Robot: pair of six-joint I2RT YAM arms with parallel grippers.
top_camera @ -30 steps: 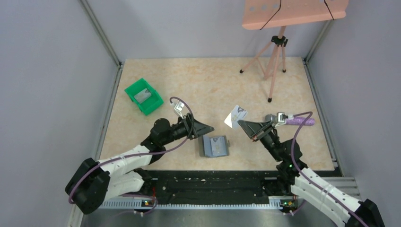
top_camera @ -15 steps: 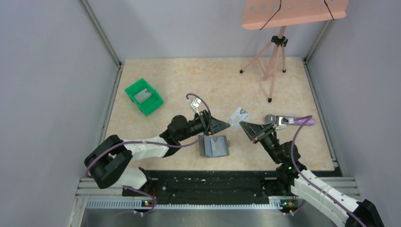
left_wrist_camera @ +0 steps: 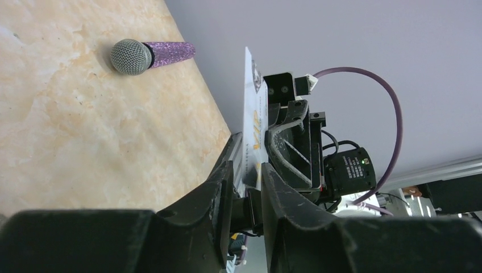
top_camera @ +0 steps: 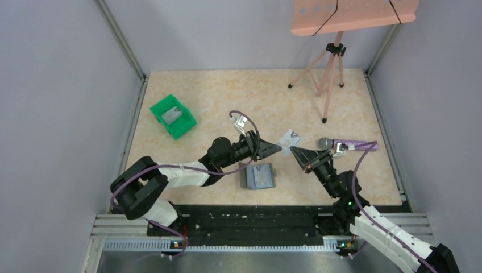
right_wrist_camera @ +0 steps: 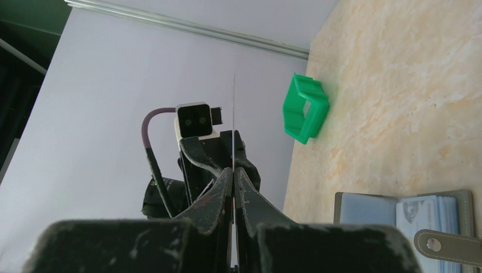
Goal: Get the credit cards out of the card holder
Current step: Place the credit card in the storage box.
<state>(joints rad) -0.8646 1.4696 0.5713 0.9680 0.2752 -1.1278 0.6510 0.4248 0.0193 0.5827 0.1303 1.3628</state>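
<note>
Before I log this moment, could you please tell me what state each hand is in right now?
Left hand: open, jaws either side of the card, not yet clamped.
Right hand: closed, holding the card.

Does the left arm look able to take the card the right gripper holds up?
Probably yes: the left gripper sits open around the card, nothing between, while the right gripper pinches its other edge.
</note>
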